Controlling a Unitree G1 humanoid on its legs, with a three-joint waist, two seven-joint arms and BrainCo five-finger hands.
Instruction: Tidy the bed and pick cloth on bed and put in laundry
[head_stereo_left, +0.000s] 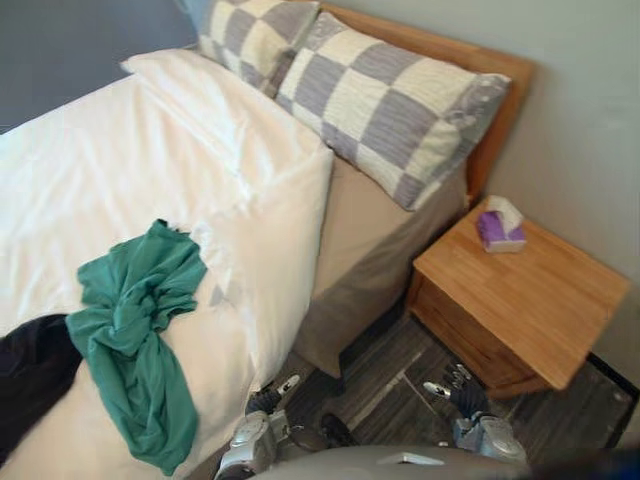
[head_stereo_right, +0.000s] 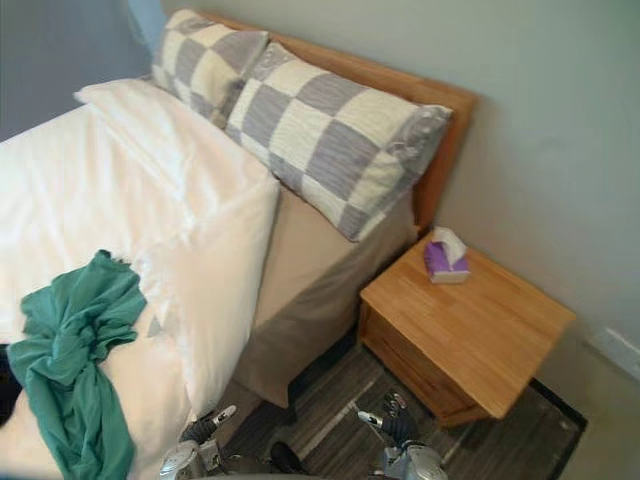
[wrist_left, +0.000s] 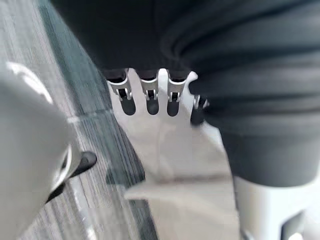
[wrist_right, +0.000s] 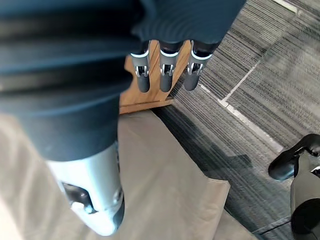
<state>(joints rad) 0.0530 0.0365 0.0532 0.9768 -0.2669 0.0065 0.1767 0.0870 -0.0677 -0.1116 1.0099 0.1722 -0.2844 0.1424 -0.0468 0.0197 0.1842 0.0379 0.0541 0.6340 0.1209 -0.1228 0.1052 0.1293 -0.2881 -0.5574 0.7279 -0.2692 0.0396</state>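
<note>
The task is looking barely begun: the green cloth (head_stereo_left: 135, 340) is lying crumpled on the white duvet (head_stereo_left: 120, 170) near the bed's near edge, with a dark garment (head_stereo_left: 30, 370) lying just beside it, touching it at the bed's left edge, and neither is being held. The duvet is sitting rumpled, leaving a strip of beige sheet (head_stereo_left: 365, 230) showing below the 2 checked pillows (head_stereo_left: 390, 110), so straightening appears to be left too, along with lifting both cloths and carrying them to the laundry. The left hand (head_stereo_left: 265, 400) is hanging low beside the bed over the grey floor, its fingers (wrist_left: 146, 92) straight and relaxed, gripping nothing. The right hand (head_stereo_left: 465, 390) is hanging low in front of the wooden nightstand (head_stereo_left: 520, 290), its fingers (wrist_right: 165, 75) likewise extended and empty.
</note>
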